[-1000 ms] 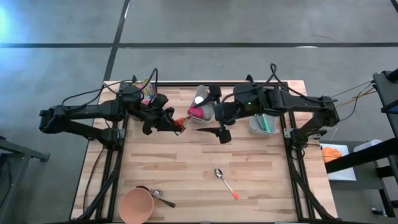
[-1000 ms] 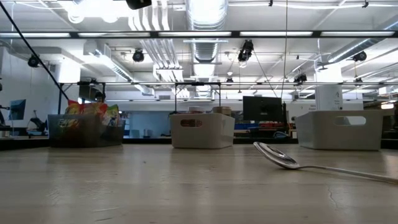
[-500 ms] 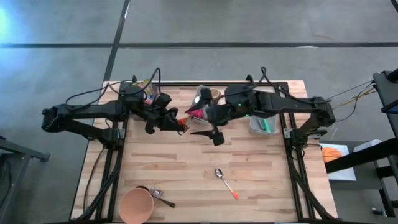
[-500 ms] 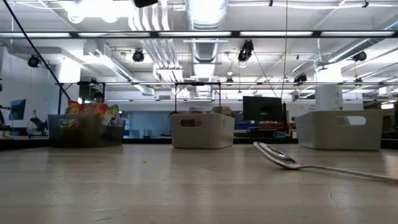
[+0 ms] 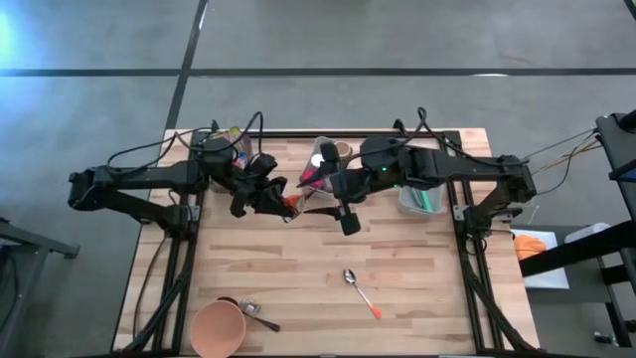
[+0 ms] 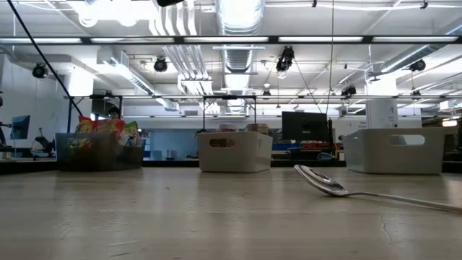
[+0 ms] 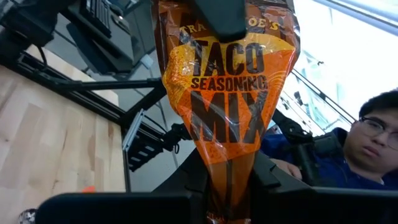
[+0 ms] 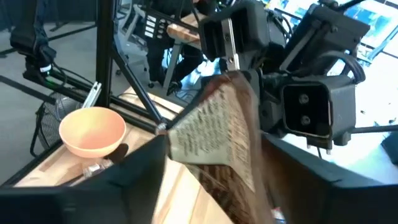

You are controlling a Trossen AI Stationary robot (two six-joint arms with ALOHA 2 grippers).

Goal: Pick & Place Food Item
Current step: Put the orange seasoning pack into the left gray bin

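An orange taco seasoning mix packet (image 7: 227, 93) hangs in the air between my two grippers, above the far middle of the table (image 5: 328, 259). My left gripper (image 7: 227, 208) is shut on one end of it and reaches in level from the table's left (image 5: 281, 199). My right gripper (image 8: 214, 180) comes from the table's right (image 5: 318, 197). Its fingers stand apart on either side of the packet's other end (image 8: 217, 124), and one dark finger (image 7: 221, 15) overlaps that end in the left wrist view. The packet (image 5: 295, 201) shows as a small orange patch from above. My left gripper pinches the packet's one end (image 7: 227, 183) between its two fingers, reaching level from the table's left. The packet sticks out beyond the fingers toward my right gripper, clear of the table. My right gripper's fingers flank the packet's other end (image 8: 186, 134); I cannot tell whether they touch it.
Three bins stand along the far edge: one with snack packets (image 5: 234, 144), a white one (image 5: 323, 154), and one at the right (image 5: 419, 197). A spoon (image 5: 360, 290) lies mid-table. An orange bowl (image 5: 219, 328) and a utensil (image 5: 256, 313) sit near the front left. A person (image 7: 367, 143) sits beyond the table.
My right gripper has moved toward the table's left, up to the packet's free end, and is now closing. My left gripper holds the packet in about the same place.
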